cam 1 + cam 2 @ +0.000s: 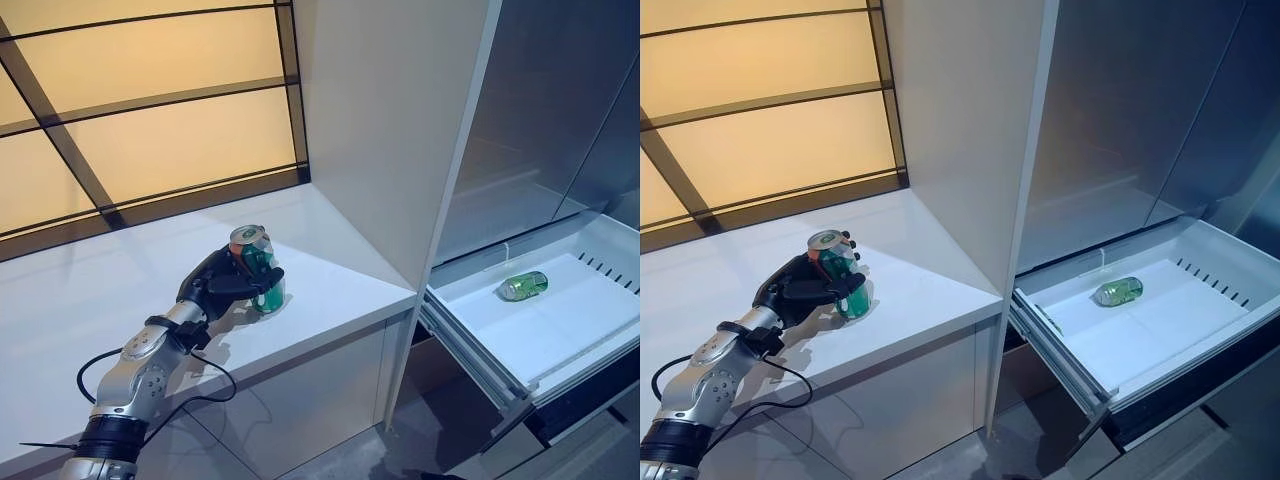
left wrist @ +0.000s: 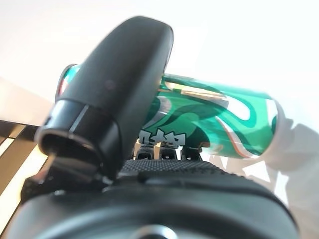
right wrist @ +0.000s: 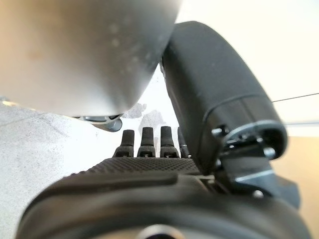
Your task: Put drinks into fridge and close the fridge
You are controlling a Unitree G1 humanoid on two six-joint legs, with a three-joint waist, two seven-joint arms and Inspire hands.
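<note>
A green drink can [image 1: 258, 262] stands upright on the white counter [image 1: 90, 290], near its front right corner. My left hand [image 1: 215, 285] is open around it, fingers and thumb not yet closed. The left wrist view shows the thumb [image 2: 119, 89] lying across the same can [image 2: 214, 119]. A second green can [image 1: 523, 286] lies on its side in the open white fridge drawer [image 1: 565, 325], pulled out low on the right. My right hand [image 3: 149, 174] shows only in its own wrist view, fingers straight, holding nothing, with a grey floor beyond it.
A tall white panel [image 1: 380, 130] rises between the counter and the fridge. Grey fridge doors [image 1: 560, 100] stand above the drawer. A warm backlit wall with dark bars [image 1: 150, 110] runs behind the counter. The drawer's front rail [image 1: 470, 345] juts toward me.
</note>
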